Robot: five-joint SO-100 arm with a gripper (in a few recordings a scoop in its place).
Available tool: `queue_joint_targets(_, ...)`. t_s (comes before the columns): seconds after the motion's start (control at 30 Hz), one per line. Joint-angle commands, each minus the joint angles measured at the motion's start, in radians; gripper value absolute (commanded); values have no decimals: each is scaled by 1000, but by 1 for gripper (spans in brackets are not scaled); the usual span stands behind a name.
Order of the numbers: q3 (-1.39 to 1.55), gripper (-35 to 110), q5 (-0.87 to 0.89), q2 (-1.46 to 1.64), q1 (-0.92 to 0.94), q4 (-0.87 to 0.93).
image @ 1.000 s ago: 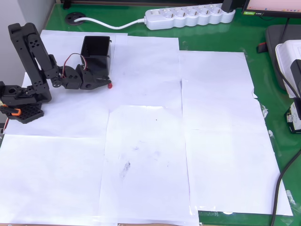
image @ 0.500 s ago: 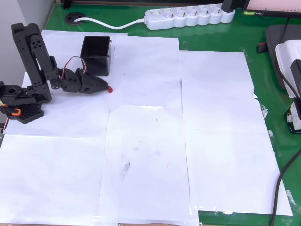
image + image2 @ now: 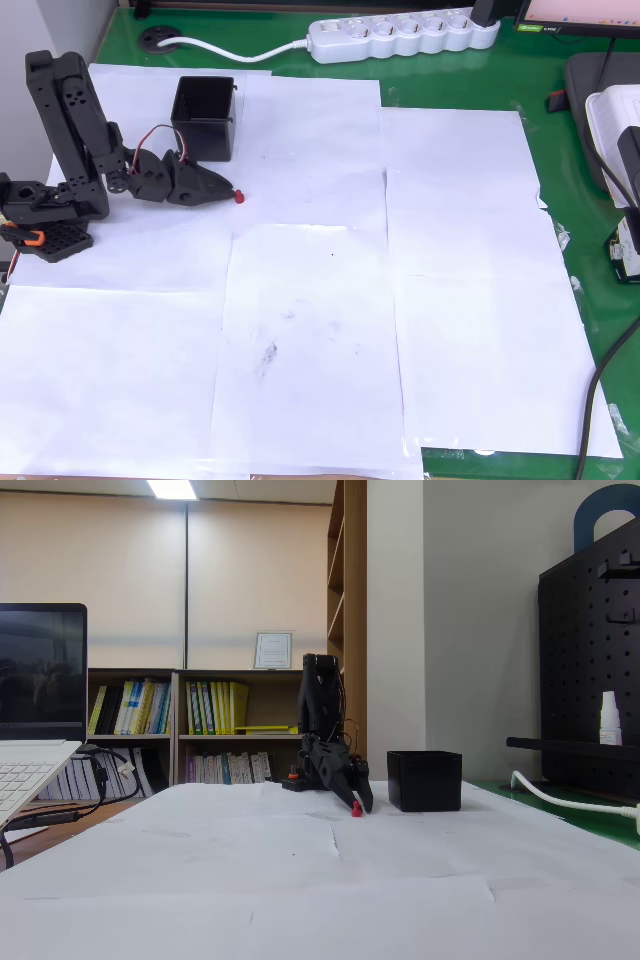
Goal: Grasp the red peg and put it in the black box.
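Pincer (image 3: 232, 193) tips pinch the red peg (image 3: 240, 197), a tiny bright red piece with a rounded end poking out past the black fingertips; its stem cannot be made out. In the overhead view the peg sits over the white paper sheets (image 3: 310, 300), below and slightly right of the black box (image 3: 205, 118) and apart from it. From the fixed view the pincer (image 3: 355, 803) slopes downward with the peg (image 3: 357, 808) at its very tip, low over the paper, just left of the box (image 3: 425, 780); whether the peg touches the sheet cannot be told.

The box is a small square black container with tall straight walls, open on top, standing upright on the paper that covers the green bench (image 3: 460, 80).

Compared with a second ago, the pincer has swung away from the box's lower right corner, where the peg was close against the wall, and moved rightward and a little down in the overhead view. Half a second ago the peg was slightly nearer the box than now. The box has kept its place.
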Motion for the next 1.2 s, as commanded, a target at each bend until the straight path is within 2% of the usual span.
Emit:
queue_joint_targets(0.0, 17, 0, -20, 12, 8, -15)
queue_joint_targets(0.43, 75, 0, -20, 43, 49, -9)
queue_joint_targets(0.8, 212, 0, -8, 69, 51, 97)
queue_joint_targets(1.17, 253, 0, -2, 87, 49, 117)
